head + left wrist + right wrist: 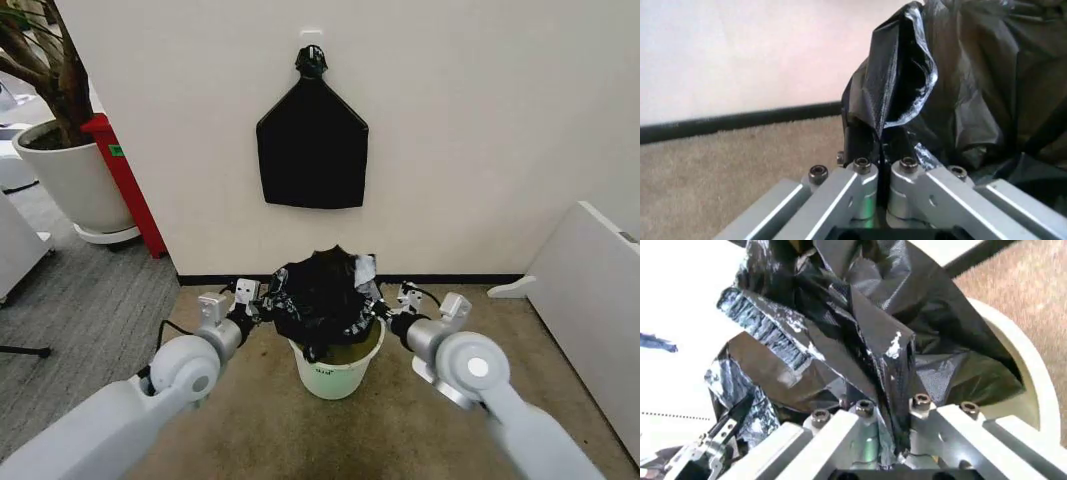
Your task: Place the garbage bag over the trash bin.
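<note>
The garbage bag [322, 295] is held up between the two grippers, right over the trash bin [337, 368]. The left gripper [256, 301] is clamped tight on one edge of the bag; in the left wrist view a fold of black plastic [890, 90] is pinched between its fingers [860, 172] and sticks up past them. The right gripper [386, 308] is clamped on the other edge, and in the right wrist view the crinkly plastic [860, 330] is squeezed between its fingertips [920, 405], with the cream rim of the bin [1023, 370] seen just beyond them. The bag is bunched up in a heap between the grippers and touches the top of the bin. Part of the bin's mouth can be seen uncovered on the side nearest the robot, just below the grippers. So the job looks about half done: the bag has been picked up and brought to the bin, and some of it seems to hang inside. The bag's mouth has not been spread out yet, and its edge has not been pulled down around the rim. Those parts are judged to be left.
</note>
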You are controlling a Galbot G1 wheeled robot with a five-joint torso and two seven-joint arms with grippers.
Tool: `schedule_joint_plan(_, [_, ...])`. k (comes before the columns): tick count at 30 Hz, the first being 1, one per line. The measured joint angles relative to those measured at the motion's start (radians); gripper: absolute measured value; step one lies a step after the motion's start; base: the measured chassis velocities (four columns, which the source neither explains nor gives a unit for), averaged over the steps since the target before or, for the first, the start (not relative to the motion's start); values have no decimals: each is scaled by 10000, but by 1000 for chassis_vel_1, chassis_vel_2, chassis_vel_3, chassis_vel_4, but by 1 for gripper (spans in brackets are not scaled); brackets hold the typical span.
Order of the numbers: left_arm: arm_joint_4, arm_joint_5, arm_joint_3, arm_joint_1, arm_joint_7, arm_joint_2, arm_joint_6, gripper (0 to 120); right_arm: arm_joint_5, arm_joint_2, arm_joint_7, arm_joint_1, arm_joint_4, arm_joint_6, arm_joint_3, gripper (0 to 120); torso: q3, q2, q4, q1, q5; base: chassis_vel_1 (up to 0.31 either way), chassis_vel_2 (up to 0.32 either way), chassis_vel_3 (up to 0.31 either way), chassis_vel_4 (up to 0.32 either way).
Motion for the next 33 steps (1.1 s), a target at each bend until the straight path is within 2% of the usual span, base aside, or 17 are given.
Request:
schedule_joint_plan(3, [-558,-164,-413,271,-123,322,93,0,354,-393,470,-111,825,21,225,0,-3,1,-1,0,2,0,0,0,0])
schedule_joint_plan(4, [-977,-254,-737,633,-211,600,145,0,565,-668,789,-304,1390,33,376,0,-3,1,-1,0,-1,0,0,0,0])
schedule_joint_plan(8, [-1571,-271,-1354,1557,-252,960,250,0,620,-932,996,-771,1972,36,517,0,-4,2,2,-1,2,0,0,0,0])
schedule_joint_plan(12, [-2008,310,-1627,2922,-219,1063,509,0,592,-785,1189,-1744,2287,0,680,0,-3,1,3,-1,1,0,0,0,0])
schedule_joint_plan(18, [-2293,583,-1617,3776,-294,943,680,0,235,-369,1368,-3064,2400,-126,843,0,-4,2,-2,-1,1,0,0,0,0])
schedule_joint_plan(22, [-2096,782,-1526,3920,-255,859,676,0,-307,-48,1090,-3450,2024,-163,868,0,-5,2,-1,-1,1,0,0,0,0])
schedule_joint_plan(28, [-670,1301,-1225,3543,201,255,244,0,-1570,735,-603,-3399,455,23,872,0,-2,1,0,-1,0,0,0,0,0])
schedule_joint_plan(33, [-150,1493,-1090,3205,531,-85,63,0,-1929,948,-1461,-3226,-176,164,989,0,-2,2,1,-1,1,0,0,0,0])
